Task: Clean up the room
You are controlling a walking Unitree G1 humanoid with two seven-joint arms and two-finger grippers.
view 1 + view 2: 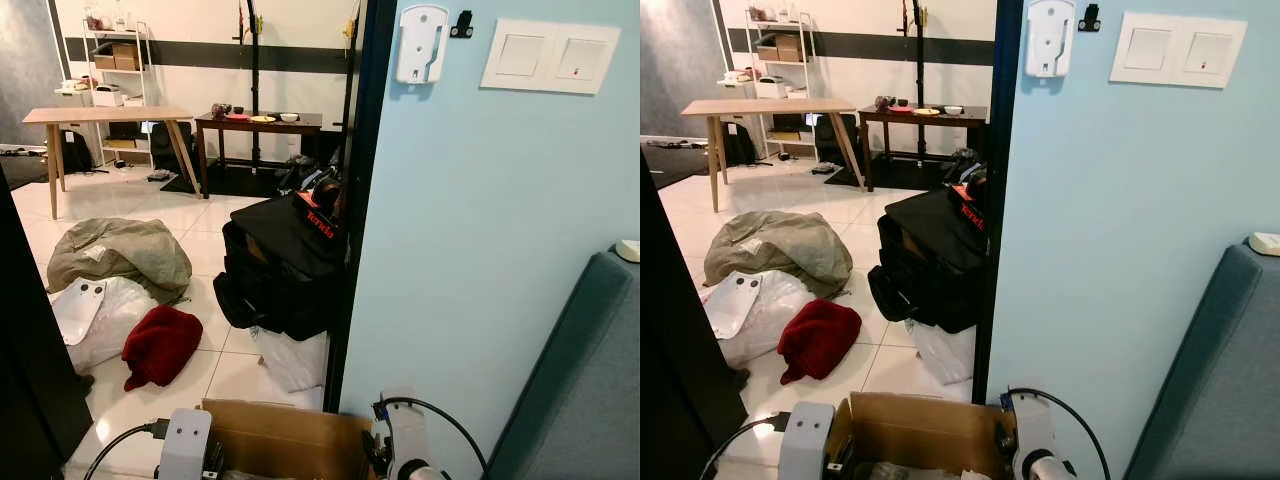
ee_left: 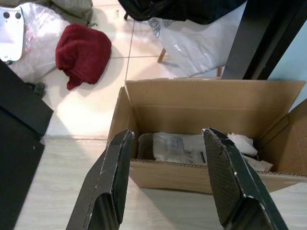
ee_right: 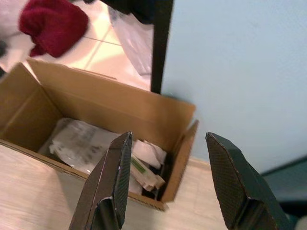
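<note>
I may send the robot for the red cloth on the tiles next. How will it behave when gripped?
The red cloth lies in a soft, crumpled heap, so it is probably floppy and will drape from the fingers. It looks plush like a towel, likely light and not slippery. It should not roll or break.

matt cardboard box (image 2: 201, 103); glossy tiled floor (image 1: 215, 215)
</note>
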